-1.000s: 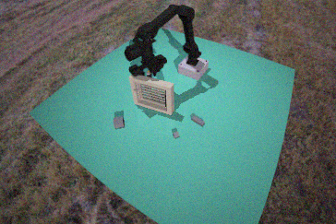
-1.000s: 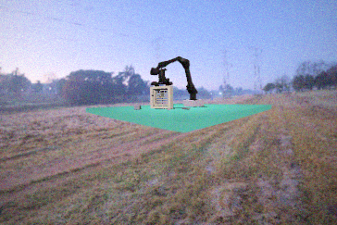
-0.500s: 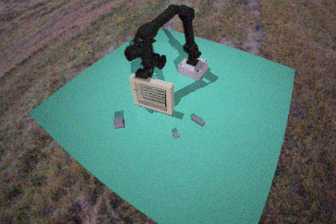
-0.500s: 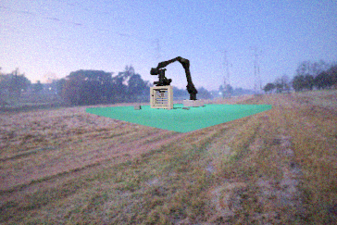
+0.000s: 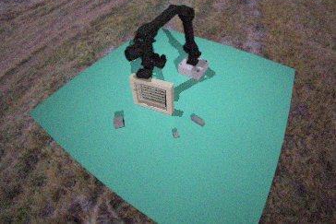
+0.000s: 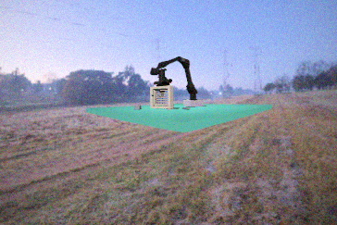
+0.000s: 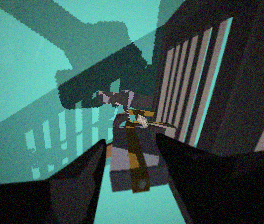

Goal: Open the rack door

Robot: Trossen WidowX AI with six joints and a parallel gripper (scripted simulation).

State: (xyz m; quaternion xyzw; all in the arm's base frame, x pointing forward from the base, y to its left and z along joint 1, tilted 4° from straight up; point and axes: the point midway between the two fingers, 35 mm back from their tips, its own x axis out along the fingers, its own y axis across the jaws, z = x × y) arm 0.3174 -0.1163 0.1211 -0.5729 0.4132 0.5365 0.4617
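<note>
While the claw [image 5: 151,67] [image 6: 163,82] [image 7: 131,140] stands partly open, probable handle [image 7: 139,167] beyond its tips.
Rack [image 5: 170,100] [image 6: 171,98] [image 7: 245,85] upright on mat [image 5: 222,156] [image 6: 185,121] [image 7: 13,25], beside claw. Door seems shut; unlocking, swinging, letting go likely remain.

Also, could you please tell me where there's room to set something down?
In the top view, the green mat has room between the grey pieces and its near edges. It's crowded around the rack, with the gripper close by.
</note>
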